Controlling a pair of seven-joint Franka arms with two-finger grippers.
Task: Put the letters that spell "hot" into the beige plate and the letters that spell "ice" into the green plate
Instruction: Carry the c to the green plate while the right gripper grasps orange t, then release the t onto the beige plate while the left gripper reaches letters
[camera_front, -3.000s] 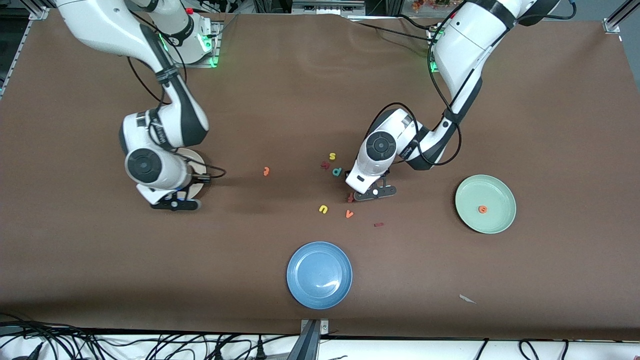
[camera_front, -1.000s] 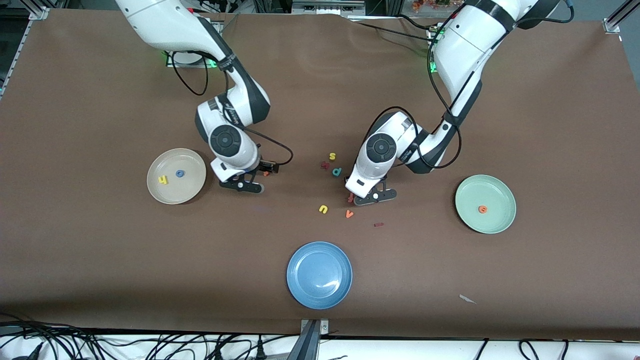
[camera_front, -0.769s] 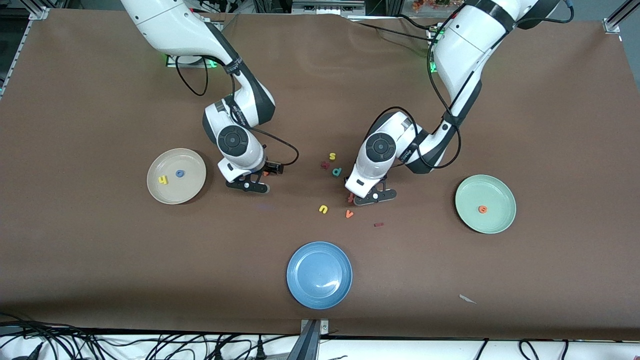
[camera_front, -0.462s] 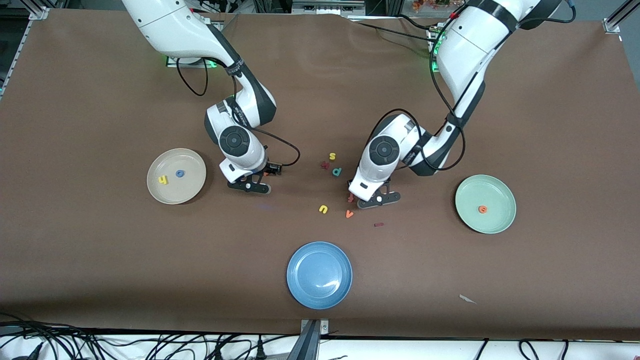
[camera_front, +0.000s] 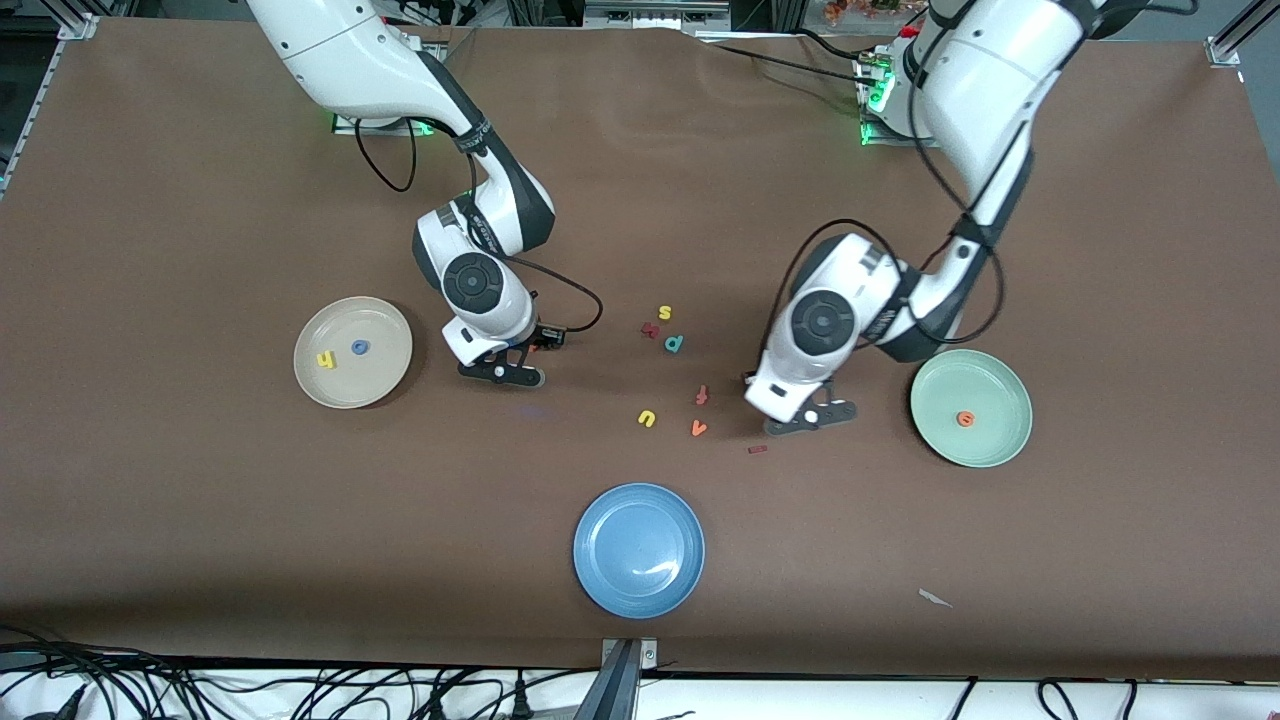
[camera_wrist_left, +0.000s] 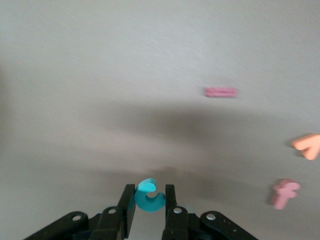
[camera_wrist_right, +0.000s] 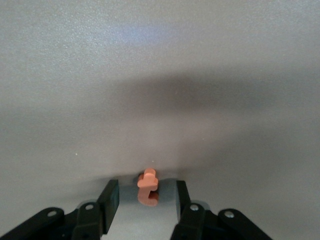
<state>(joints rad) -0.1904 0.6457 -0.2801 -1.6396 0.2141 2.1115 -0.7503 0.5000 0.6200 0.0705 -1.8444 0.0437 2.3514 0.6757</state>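
The left gripper (camera_front: 805, 422) is found over the bare surface (camera_front: 200, 520), between the loose letters and the green plate (camera_front: 990, 385). In the left wrist view its jaws are seen clamped on the teal "c" (camera_wrist_left: 150, 197), which is pinched between both fingers (camera_wrist_left: 127, 200).

The right gripper (camera_front: 500, 372) is positioned low at the surface, just beside the beige plate (camera_front: 375, 375) on the side toward the left arm's end. In the right wrist view the orange "t" (camera_wrist_right: 147, 186) is seen lying on the surface between the jaws, which are parted, with a gap on each side of the letter. No contact with the fingers (camera_wrist_right: 110, 200) is observed.

Within the beige plate, the yellow "h" (camera_front: 325, 360) and the blue "o" (camera_front: 359, 347) are noted, close together but apart. The orange "e" (camera_front: 965, 419) is recorded inside the green plate. The dark red "i" (camera_front: 758, 449) is lying flat on the surface, near the left gripper and nearer to the front camera than it.

Other letters are scattered mid-surface: a yellow "s" (camera_front: 664, 313), a teal "p" (camera_front: 674, 343), a reddish "f" (camera_front: 702, 395), a yellow "u" (camera_front: 647, 418) and an orange "v" (camera_front: 699, 428). A blue plate (camera_front: 600, 520) is noted nearest the front camera, with nothing in it.
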